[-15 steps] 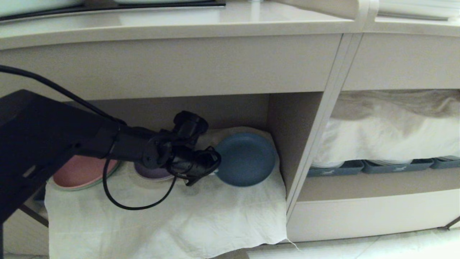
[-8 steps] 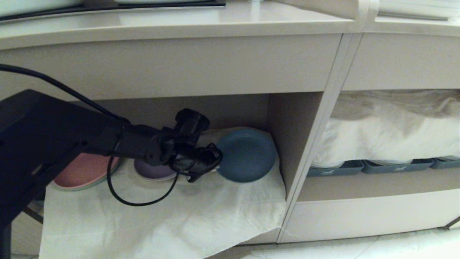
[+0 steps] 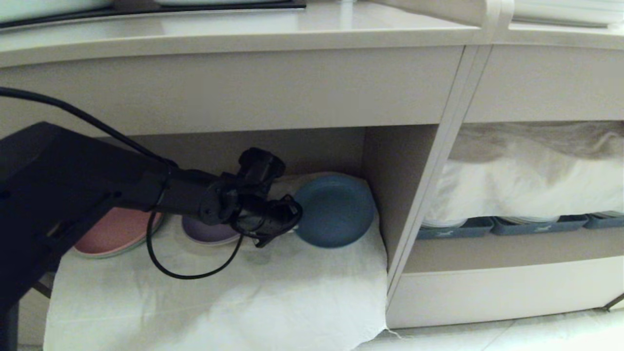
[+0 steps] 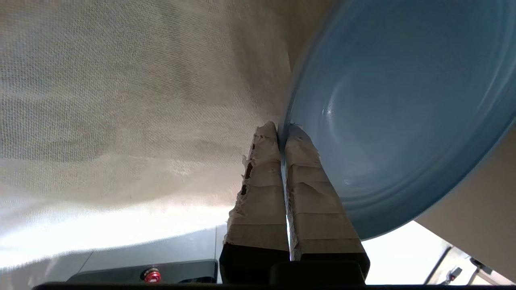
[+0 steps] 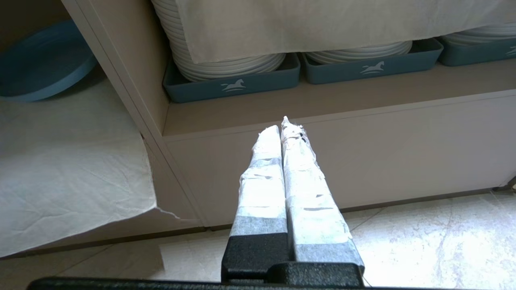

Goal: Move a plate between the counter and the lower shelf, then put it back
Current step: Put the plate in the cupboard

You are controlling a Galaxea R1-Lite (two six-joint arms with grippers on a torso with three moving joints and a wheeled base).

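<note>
My left end effector (image 3: 287, 222) pinches the plate's near-left rim inside the lower shelf (image 3: 312, 273).
Closed on the rim, I have the plate (image 3: 334, 212) extending toward 2 o'clock, tilted above the white cloth (image 3: 219, 302); my right end effector (image 5: 284, 129), shut and empty, hangs farther away.

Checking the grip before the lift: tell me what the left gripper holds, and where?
The left gripper pinches the plate by its rim.
</note>
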